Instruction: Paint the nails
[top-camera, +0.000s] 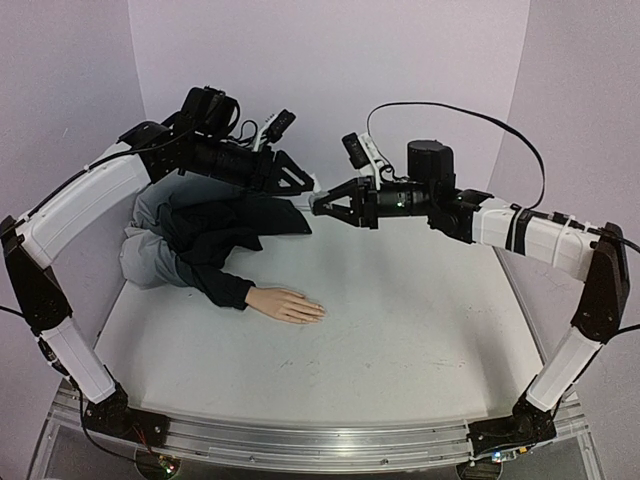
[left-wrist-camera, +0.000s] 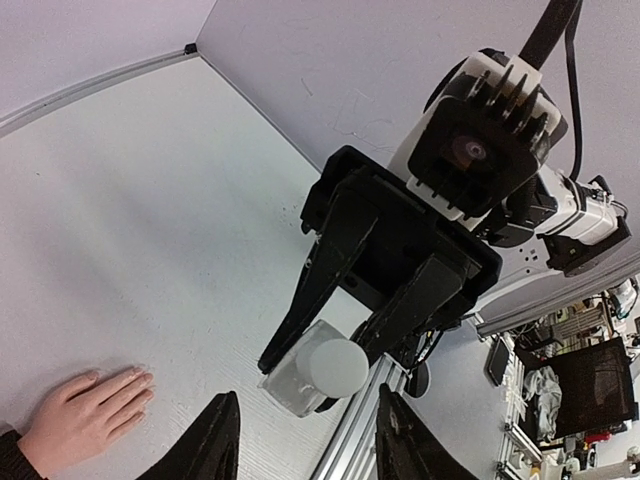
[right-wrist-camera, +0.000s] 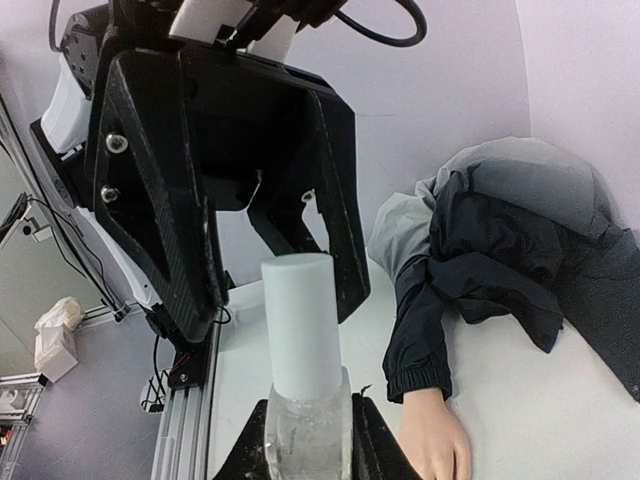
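Upper centre of the top view, the arms meet in mid-air. The right gripper (right-wrist-camera: 308, 452) is clamped on the small clear bottle (right-wrist-camera: 305, 425), its white cap (right-wrist-camera: 300, 320) aimed at the left gripper (left-wrist-camera: 305, 425), whose jaws gape wide, holding nothing. Uncapping looks to be the step. Next, the left must close on that cap and twist. The nails (left-wrist-camera: 138, 378) lie on the mannequin hand (top-camera: 290, 305), left of centre, well below.
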